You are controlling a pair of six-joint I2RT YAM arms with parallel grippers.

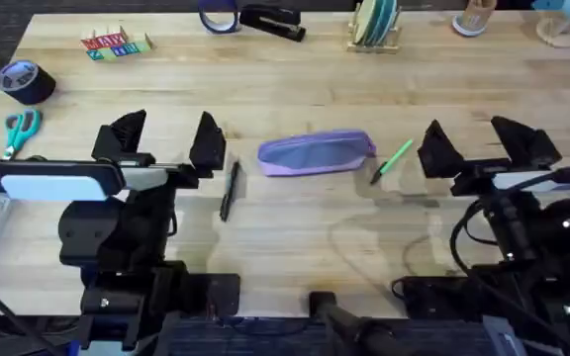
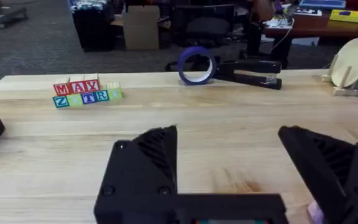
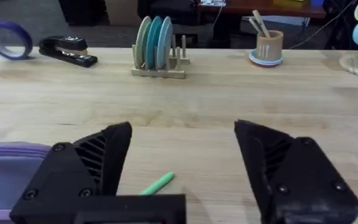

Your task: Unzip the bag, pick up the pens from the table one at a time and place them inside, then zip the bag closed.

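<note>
The lavender bag (image 1: 317, 154) lies flat mid-table with its zipper closed along the top; its edge shows in the right wrist view (image 3: 8, 165). A black pen (image 1: 229, 190) lies just left of the bag. A green pen (image 1: 392, 159) lies at an angle by the bag's right end, its tip visible between the right fingers (image 3: 156, 183). My left gripper (image 1: 166, 138) is open left of the bag, beside the black pen, holding nothing. My right gripper (image 1: 478, 143) is open to the right of the green pen, also holding nothing.
Teal scissors (image 1: 20, 132) and a black tape roll (image 1: 26, 81) lie at the far left. Letter blocks (image 1: 115, 44), a blue tape ring (image 1: 219, 16), a stapler (image 1: 272, 22), a plate rack (image 1: 375, 26) and a cup (image 1: 474, 18) line the back of the wooden table (image 1: 295, 237).
</note>
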